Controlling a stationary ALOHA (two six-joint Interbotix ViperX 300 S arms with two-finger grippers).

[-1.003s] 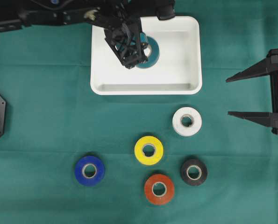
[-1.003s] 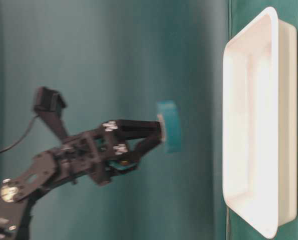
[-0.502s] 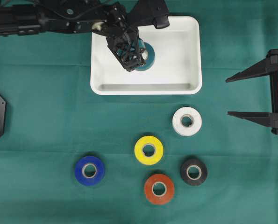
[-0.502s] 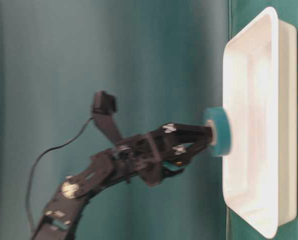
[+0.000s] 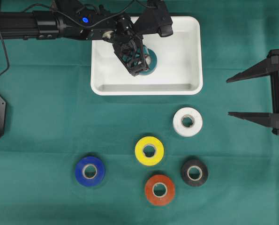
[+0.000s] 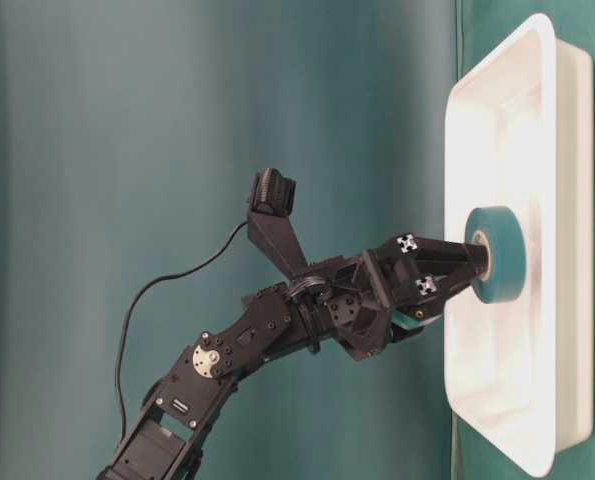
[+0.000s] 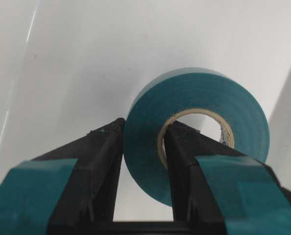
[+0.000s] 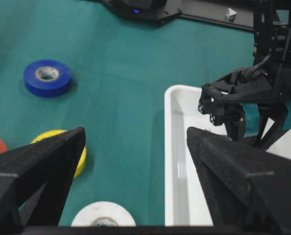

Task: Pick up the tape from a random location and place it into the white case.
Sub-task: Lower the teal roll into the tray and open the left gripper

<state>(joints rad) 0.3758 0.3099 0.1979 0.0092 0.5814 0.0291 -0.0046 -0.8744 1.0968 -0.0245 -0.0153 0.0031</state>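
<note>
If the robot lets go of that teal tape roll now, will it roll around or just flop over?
Probably settles flat: the teal tape roll, pinched through its wall by the left gripper, is held nearly flat. It looks stiff and light. The white case's rim should stop any rolling.

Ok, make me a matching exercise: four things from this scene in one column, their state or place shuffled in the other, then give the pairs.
Things:
1. teal tape
2. white case
3. right hand
4. red tape

States or places:
A. open, holding nothing, at the right edge of the table
B. lying flat on the green cloth, nearest the bottom of the overhead view
C. gripped by the left hand, one finger through its core
D. at the top of the overhead view, with the left hand lowered into it

Pairs: 1-C, 2-D, 3-A, 4-B
</note>
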